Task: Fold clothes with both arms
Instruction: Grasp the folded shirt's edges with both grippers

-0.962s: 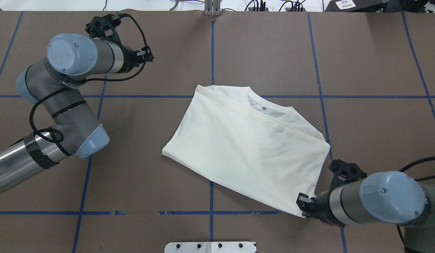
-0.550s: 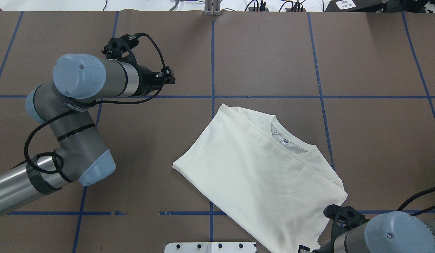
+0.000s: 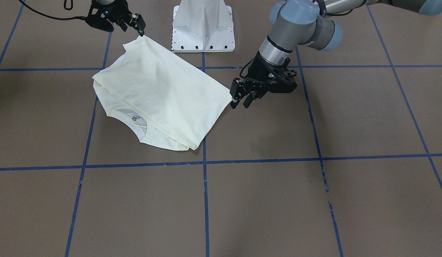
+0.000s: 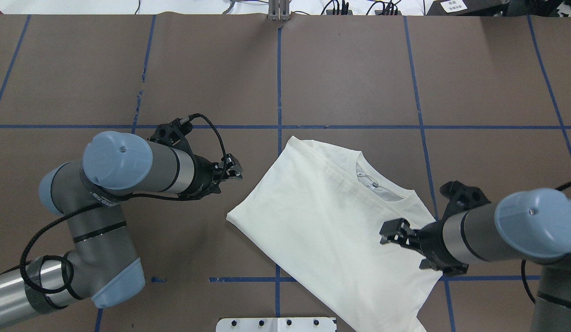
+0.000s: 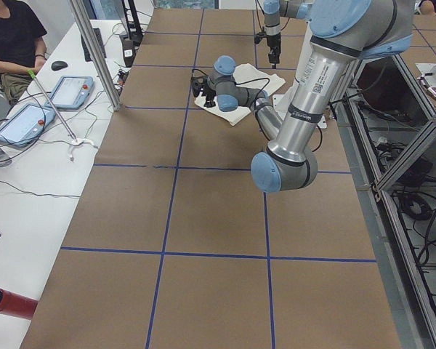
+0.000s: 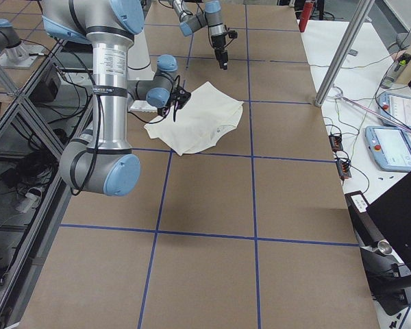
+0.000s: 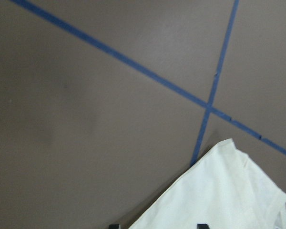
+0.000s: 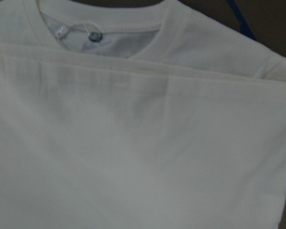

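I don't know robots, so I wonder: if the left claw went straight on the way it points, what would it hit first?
Most likely the shirt: the open left claw points down at its near edge, which shows just ahead in the wrist view. How high it hangs is unclear.

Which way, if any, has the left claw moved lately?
Yes: the left claw crossed the blue tape line toward the robot, nearing the T-shirt's corner.

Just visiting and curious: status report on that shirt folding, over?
Left tool open beside T-shirt corner. Right tool open over it, holding nothing. T-shirt folded, lying flat. Nothing blocking either tool.
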Tool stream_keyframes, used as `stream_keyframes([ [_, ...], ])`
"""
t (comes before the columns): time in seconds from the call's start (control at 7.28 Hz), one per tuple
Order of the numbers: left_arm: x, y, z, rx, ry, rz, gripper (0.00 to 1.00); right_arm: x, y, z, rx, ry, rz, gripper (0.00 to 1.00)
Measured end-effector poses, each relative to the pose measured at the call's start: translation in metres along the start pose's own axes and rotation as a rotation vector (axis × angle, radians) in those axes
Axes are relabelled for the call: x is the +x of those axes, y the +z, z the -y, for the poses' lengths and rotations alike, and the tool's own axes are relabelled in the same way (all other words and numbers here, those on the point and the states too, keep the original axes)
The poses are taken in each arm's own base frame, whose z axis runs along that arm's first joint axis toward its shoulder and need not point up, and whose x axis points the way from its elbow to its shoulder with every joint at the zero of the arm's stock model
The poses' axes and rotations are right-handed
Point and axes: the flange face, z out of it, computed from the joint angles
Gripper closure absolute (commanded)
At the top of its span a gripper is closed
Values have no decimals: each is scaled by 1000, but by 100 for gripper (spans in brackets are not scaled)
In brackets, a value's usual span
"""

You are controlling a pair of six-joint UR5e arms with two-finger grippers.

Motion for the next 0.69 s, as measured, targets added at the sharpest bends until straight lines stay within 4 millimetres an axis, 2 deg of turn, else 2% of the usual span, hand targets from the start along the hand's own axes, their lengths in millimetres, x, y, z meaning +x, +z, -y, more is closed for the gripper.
stream_keyframes([
  [0.14,-7,14,-17,-19,-44,52,35,-20,-3,34,56,37,34,0],
  [0.27,-12,27,-29,-32,-74,85,37,-29,-3,57,94,43,45,0],
  [0.41,-13,40,-37,-39,-91,110,41,-32,-4,71,118,34,48,0],
  [0.55,-13,50,-40,-40,-99,124,51,-33,-5,79,130,28,49,0],
  [0.69,-13,55,-41,-39,-102,132,87,-34,-5,81,134,25,49,0],
])
